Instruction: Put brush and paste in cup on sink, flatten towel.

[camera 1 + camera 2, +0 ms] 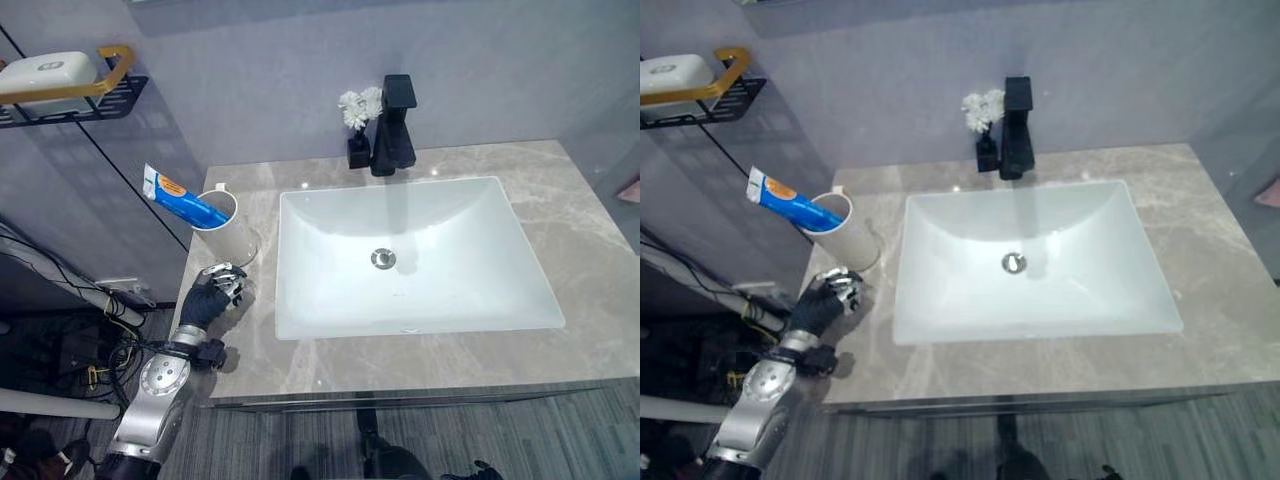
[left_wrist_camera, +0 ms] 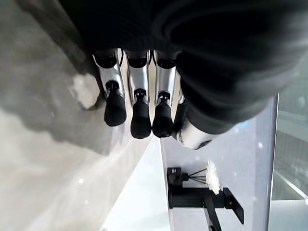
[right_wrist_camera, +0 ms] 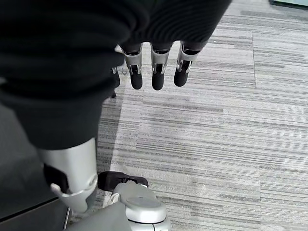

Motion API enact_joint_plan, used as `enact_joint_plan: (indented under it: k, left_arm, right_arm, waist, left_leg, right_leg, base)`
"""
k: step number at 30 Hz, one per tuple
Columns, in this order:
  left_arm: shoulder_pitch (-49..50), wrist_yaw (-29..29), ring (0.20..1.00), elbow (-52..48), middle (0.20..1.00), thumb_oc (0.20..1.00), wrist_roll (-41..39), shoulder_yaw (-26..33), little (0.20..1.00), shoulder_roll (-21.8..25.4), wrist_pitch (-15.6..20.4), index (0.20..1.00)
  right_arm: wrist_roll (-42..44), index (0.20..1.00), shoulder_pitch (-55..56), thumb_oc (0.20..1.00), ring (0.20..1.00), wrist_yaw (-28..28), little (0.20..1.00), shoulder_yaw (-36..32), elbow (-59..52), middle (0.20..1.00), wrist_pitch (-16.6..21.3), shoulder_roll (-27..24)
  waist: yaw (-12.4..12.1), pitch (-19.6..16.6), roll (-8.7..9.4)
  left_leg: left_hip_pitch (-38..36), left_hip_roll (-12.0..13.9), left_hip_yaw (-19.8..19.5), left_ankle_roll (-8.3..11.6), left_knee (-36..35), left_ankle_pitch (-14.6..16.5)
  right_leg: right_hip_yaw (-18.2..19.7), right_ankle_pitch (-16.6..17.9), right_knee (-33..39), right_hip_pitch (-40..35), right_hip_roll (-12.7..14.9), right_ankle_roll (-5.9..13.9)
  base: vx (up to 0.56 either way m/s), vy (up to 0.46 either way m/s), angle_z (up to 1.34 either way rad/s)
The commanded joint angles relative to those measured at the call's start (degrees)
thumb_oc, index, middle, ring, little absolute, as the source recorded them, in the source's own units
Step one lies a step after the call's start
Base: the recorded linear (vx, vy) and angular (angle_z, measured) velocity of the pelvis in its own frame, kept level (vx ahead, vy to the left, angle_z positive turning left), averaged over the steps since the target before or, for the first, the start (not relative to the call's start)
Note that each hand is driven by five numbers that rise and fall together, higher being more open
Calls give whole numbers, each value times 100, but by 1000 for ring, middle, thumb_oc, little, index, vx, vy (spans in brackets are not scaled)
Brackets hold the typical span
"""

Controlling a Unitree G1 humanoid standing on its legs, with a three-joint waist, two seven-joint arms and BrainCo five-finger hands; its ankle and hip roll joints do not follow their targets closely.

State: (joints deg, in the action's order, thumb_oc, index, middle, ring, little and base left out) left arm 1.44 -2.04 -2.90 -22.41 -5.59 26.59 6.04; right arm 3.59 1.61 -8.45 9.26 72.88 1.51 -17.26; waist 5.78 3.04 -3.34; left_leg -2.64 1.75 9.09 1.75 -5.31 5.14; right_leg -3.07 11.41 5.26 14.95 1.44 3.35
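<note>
**Cup with paste, counter left of basin**

Blue paste tube (image 1: 184,205) leans in white cup (image 1: 228,227), at 9 o'clock from the sink (image 1: 520,290). Left hand (image 1: 213,294), at 6 o'clock of the cup, relaxed and empty. Black faucet (image 1: 394,125) and white flowers (image 1: 358,107) at the basin's 12. Right hand (image 3: 156,67) hangs above carpeted floor (image 3: 231,144), fingers straight, empty. Any brush in the cup cannot be made out.

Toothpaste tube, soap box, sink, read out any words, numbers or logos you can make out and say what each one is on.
No text can be read.
Toothpaste tube in the cup: orange mark and print, too blurred.
White box on the wall rack: small dark mark, too small.
Sink front rim: tiny mark, unreadable.
Faucet: no marking visible.
</note>
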Motion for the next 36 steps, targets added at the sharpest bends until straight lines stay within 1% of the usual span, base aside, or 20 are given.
enact_joint_plan:
  k: [1, 6, 10, 21, 30, 36]
  left_arm:
    - [-154, -193, 200, 212, 200, 200, 162, 214, 200, 54, 231, 200]
    - [-309, -388, 200, 308, 200, 200, 174, 328, 200, 19, 270, 200]
    - [-475, -514, 200, 248, 200, 200, 217, 412, 200, 62, 311, 200]
    - [-899, -647, 200, 351, 200, 200, 265, 375, 200, 119, 309, 200]
    - [-1440, -897, 200, 847, 200, 200, 219, 371, 200, 229, 320, 200]
    - [-1783, -1006, 200, 1212, 200, 200, 231, 256, 200, 293, 315, 200]
  right_arm:
    - [-47, 1000, -32, 1000, 1000, 13, 1000, 321, 119, 1000, 65, 100]
    - [-53, 1000, 0, 1000, 1000, -9, 1000, 338, 81, 1000, 84, 107]
    - [120, 1000, 40, 1000, 1000, -38, 1000, 229, 38, 1000, 132, 115]
    - [86, 1000, 83, 1000, 1000, 11, 1000, 362, -19, 1000, 136, 171]
    - [8, 1000, 139, 1000, 1000, 25, 1000, 458, -58, 1000, 123, 146]
    - [-18, 1000, 136, 1000, 1000, 37, 1000, 520, -122, 1000, 115, 121]
  waist:
    - [105, -28, 158]
    - [121, -40, 181]
    - [150, -40, 201]
    - [205, -28, 215]
    - [275, -38, 252]
    - [309, -43, 283]
  left_leg:
    - [-344, -20, 27, 153, 31, 57]
    - [-353, -1, 43, 163, 31, 64]
    - [-351, 11, 44, 170, 31, 79]
    - [-383, 22, 32, 176, 31, 89]
    - [-353, 35, 79, 189, 31, 98]
    - [-330, 39, 102, 199, 31, 102]
  right_leg:
    - [104, -97, -26, -66, 203, 472]
    - [95, -107, -26, -58, 174, 467]
    - [94, -108, -26, -56, 174, 465]
    - [79, -127, -26, -69, 153, 448]
    - [112, -107, -26, 6, 117, 452]
    - [120, -99, -26, 47, 97, 455]
  base:
    - [20, -14, -9]
    - [11, -8, -7]
    - [0, 0, 0]
    - [0, 0, 0]
    - [0, 0, 0]
    - [0, 0, 0]
